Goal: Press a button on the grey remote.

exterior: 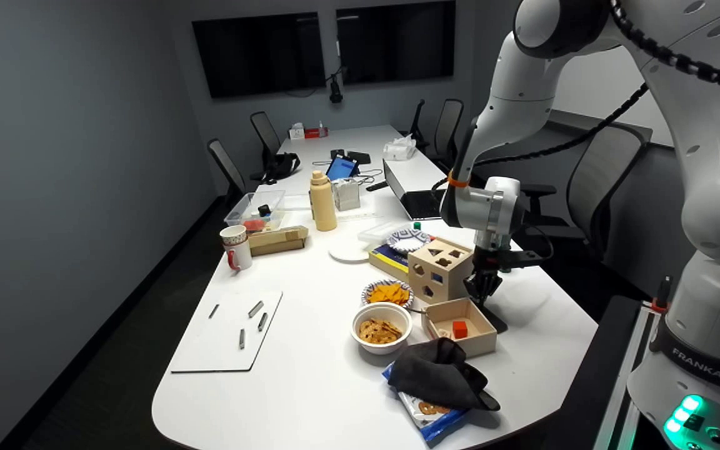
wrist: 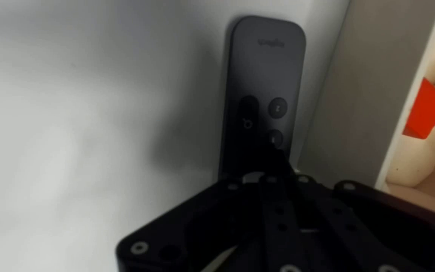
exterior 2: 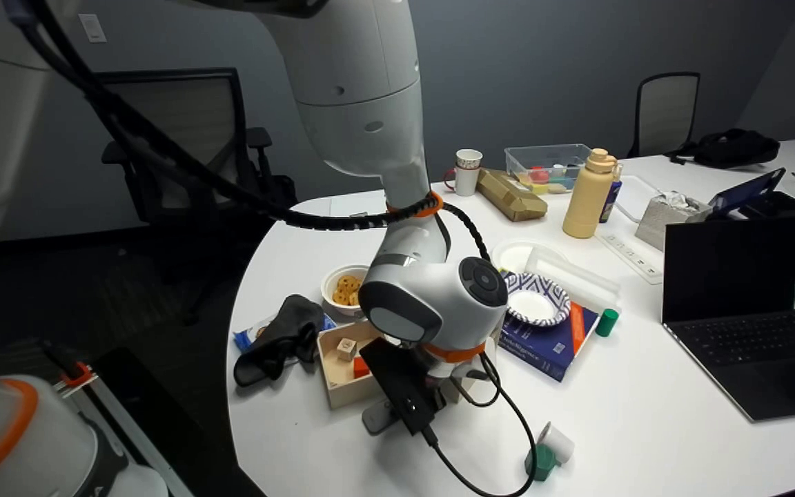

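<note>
While the long white tabletop (exterior: 316, 400) is filling much of an exterior view, the arm (exterior: 516, 106) is arching over one near corner. Along the long edge leading off that corner, a laptop (exterior 2: 729, 331) is standing open. Farther in from this edge, a wooden shape box (exterior: 450, 275) with cut-outs is sitting just beside an open wooden tray (exterior: 479, 347). Toward the rounded short edge, a black cloth (exterior: 432, 372) is lying across a blue packet (exterior: 442, 428), and a white bowl (exterior: 375, 349) is holding small brown snacks (exterior: 379, 331). The claw (exterior: 482, 299) is pointing down with its fingers standing narrow, tips close together. Under it, between the tray and the long edge, the grey remote (wrist: 266, 68) is lying flat; darkness is hiding whether the tips are touching it. Inside the tray, a red block (wrist: 425, 109) is resting. Two round buttons (wrist: 278, 107) on the remote are showing just beyond the fingertips in the wrist view.
</note>
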{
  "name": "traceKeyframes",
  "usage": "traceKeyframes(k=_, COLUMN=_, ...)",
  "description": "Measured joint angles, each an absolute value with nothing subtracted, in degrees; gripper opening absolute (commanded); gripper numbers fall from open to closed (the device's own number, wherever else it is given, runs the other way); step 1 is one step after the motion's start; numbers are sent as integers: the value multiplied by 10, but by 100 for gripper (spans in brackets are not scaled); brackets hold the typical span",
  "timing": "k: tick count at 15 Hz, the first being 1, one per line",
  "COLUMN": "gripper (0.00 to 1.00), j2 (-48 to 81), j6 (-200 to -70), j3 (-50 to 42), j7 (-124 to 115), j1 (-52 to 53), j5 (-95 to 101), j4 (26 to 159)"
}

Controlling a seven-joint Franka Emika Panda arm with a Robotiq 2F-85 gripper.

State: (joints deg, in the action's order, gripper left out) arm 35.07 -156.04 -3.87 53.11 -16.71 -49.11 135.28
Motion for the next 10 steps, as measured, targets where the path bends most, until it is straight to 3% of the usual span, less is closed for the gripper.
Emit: traceKeyframes(k=10, gripper=0, j2=334, j6=-1561, j3=-34, j7=470, j1=-192, j5=-456, j4=1362)
